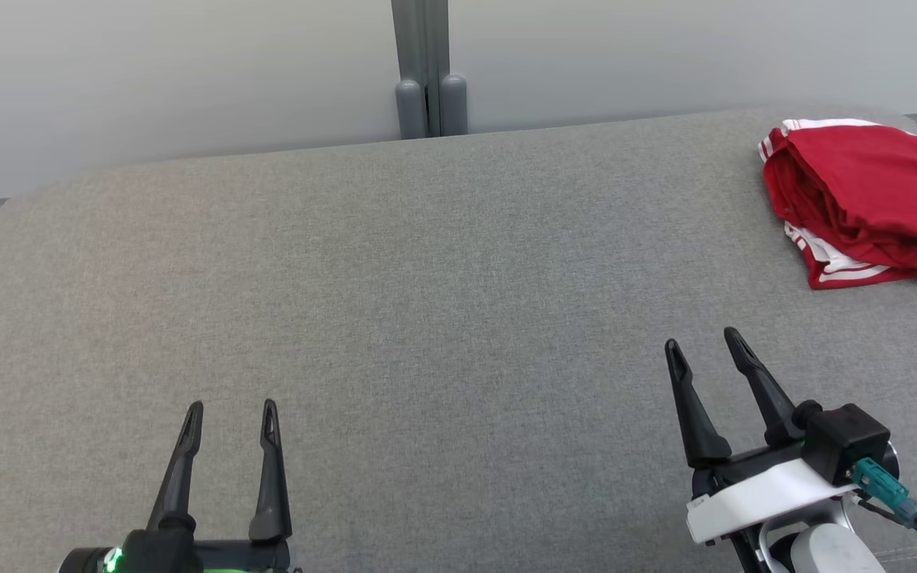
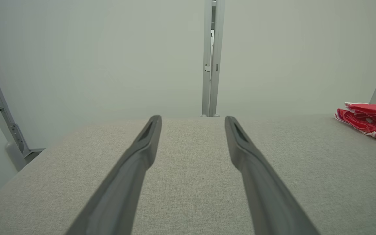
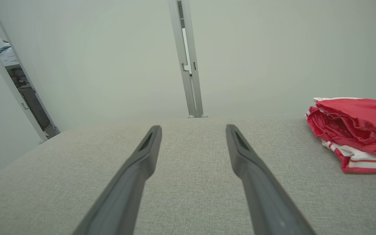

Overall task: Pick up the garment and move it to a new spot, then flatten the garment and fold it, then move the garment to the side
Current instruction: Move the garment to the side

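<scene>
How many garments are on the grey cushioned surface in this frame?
1. A red garment with white stripes lies bunched at the far right of the grey surface, ahead of the right hand. Its folds could hide a second piece.

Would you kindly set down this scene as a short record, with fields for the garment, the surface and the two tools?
item: red garment with white stripes, in a loosely folded bundle
place: far right of the grey fabric surface, resting on it
left side: left tool open, holding nothing, far from the garment
right side: right tool open, holding nothing, nearer the garment but apart from it
stage: garment looks folded and set aside
</scene>
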Motion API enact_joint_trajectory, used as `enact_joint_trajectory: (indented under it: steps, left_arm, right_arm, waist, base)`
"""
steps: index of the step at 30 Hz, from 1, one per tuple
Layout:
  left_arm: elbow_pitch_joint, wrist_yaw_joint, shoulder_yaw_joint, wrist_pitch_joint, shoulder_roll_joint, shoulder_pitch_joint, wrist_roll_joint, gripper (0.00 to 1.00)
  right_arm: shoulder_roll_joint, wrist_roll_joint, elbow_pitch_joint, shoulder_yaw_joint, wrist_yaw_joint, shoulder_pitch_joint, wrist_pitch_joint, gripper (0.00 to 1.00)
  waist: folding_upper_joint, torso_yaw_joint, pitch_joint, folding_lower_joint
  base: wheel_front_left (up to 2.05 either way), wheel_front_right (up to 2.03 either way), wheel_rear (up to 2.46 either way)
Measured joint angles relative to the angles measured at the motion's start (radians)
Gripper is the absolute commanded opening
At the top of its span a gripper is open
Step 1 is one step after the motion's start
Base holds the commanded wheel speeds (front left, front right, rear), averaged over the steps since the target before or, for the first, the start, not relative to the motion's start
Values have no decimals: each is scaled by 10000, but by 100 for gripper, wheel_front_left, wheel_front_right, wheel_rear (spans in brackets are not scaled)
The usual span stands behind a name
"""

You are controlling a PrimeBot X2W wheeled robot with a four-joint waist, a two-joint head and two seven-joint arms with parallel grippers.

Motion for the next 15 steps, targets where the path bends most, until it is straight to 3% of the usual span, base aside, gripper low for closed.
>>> enact_joint_trajectory:
  steps: [15]
  left_arm:
    - [832, -221, 153, 0, -2, 230, -146, 100]
  right_arm:
    - [334, -71, 77, -115, 0, 186, 2, 100]
  waist:
    - [0, -180, -314, 0]
  base:
    - [0, 0, 0]
